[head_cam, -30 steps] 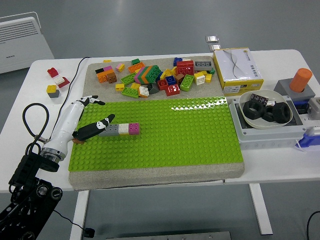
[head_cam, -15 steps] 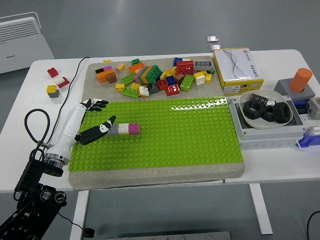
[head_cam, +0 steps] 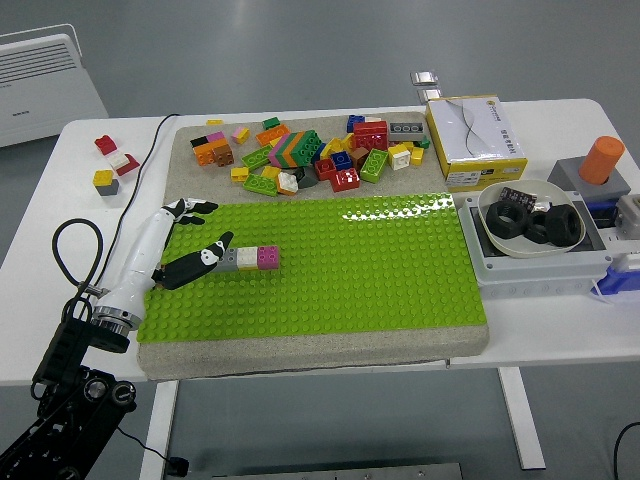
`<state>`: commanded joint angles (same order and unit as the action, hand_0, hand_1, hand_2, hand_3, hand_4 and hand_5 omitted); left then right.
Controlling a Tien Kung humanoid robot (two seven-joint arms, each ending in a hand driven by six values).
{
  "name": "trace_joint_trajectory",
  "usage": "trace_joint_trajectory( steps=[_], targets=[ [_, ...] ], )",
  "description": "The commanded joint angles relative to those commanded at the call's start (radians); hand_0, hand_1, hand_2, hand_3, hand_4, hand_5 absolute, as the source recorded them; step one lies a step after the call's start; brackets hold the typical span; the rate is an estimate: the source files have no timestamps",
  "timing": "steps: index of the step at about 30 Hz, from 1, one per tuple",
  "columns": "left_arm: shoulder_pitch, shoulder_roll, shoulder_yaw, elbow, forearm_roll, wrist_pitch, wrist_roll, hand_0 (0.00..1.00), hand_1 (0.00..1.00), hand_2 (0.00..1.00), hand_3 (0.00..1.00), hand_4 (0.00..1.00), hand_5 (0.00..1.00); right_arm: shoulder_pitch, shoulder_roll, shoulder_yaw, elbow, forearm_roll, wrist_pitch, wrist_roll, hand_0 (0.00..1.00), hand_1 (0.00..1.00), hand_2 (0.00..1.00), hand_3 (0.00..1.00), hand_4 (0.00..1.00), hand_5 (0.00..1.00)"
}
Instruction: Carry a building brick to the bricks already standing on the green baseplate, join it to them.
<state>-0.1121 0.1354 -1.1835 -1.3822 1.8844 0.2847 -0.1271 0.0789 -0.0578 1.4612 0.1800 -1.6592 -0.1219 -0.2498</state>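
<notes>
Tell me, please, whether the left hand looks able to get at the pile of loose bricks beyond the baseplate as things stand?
Probably yes. The left hand lies on the green baseplate beside the short brick row, and the loose bricks lie beyond the far edge with nothing standing between.

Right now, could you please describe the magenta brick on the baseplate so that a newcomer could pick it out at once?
Start at the big green baseplate in the middle of the white table. On its left part sits a short row of three joined bricks, next to the left hand. The magenta brick is the row's right end, farthest from the hand, beside a white brick and a grey one.
</notes>
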Motion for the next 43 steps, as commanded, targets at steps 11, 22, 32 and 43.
trace_joint_trajectory(
  steps=[11,22,32,43],
  targets=[
    [-0.008,0.01,0.006,-0.003,0.0,-0.005,-0.002,0.735,0.671,0.726,0.69,0.737,0.407,-0.004,0.01,-0.015,0.0,0.036,-0.003,0.001,0.672,0.678,0.758,0.81,0.863,0.998],
    [-0.004,0.024,0.005,-0.002,-0.004,-0.011,-0.006,0.731,0.667,0.725,0.695,0.737,0.404,-0.003,0.023,-0.002,0.0,0.014,0.005,0.004,0.669,0.676,0.757,0.808,0.858,0.998],
    [0.014,0.027,-0.016,-0.001,0.006,-0.027,-0.006,0.729,0.669,0.662,0.641,0.56,0.165,-0.008,0.02,0.02,0.0,-0.011,0.011,0.007,0.669,0.68,0.755,0.807,0.856,0.998],
    [0.057,0.132,-0.134,-0.069,0.159,-0.223,0.118,0.912,0.893,0.859,0.741,0.673,0.151,-0.006,0.008,0.048,0.0,-0.035,0.012,0.008,0.668,0.676,0.755,0.805,0.855,0.998]
  ],
)
